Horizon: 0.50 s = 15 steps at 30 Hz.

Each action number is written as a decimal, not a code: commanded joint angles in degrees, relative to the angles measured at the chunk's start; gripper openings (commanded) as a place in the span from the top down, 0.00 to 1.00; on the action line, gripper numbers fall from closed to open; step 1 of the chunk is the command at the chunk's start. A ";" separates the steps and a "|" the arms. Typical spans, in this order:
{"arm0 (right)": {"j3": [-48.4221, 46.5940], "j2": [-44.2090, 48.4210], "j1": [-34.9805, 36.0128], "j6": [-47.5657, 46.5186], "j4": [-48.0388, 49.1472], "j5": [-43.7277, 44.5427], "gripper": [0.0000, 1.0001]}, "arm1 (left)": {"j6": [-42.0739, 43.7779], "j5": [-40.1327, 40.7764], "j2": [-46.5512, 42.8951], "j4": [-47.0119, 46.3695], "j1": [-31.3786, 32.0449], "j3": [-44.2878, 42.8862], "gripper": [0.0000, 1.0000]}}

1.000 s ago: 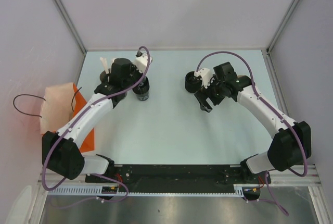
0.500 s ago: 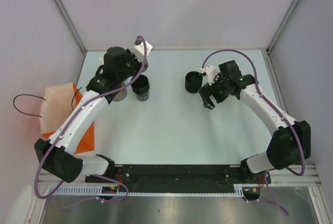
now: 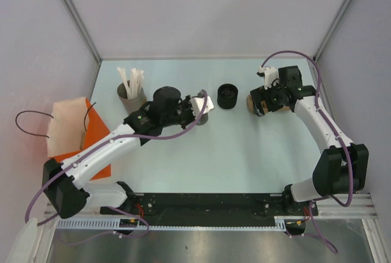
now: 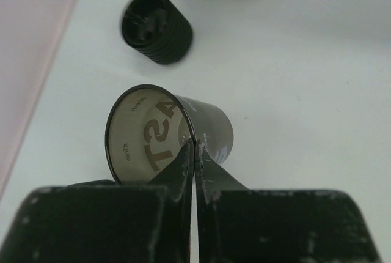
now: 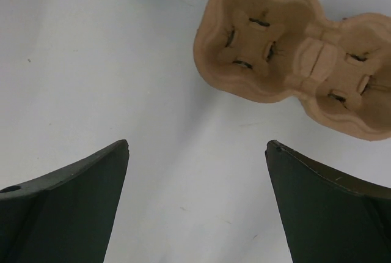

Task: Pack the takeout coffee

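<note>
I read the stack of black lids as standing on the worktop (image 3: 183,153) just left of the cardboard carrier (image 5: 287,85), its long axis vertical as far as the overhead view lets me judge. My right fingers (image 5: 73,202) are spread wide and empty, well above the worktop at the carrier's near edge, with the lids off to their left. My left fingers (image 4: 177,174) are clenched on the rim of the lidless coffee cup (image 4: 177,134), farther left of the carrier.
</note>
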<state>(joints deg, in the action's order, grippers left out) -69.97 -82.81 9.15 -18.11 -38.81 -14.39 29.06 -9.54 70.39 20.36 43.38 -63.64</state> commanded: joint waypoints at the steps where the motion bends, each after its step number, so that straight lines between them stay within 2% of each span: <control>1: 0.01 2.12 -1.94 1.41 1.89 -0.37 0.00 | 0.91 -2.06 2.12 -6.03 4.17 3.16 1.00; 15: 0.01 2.12 -3.52 1.15 1.72 -0.81 0.00 | -1.46 2.94 8.27 -18.42 14.98 12.74 1.00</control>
<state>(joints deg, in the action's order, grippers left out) -69.97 -82.81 5.87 -17.52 -38.59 -14.48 28.53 -7.90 78.13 8.23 56.66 -52.66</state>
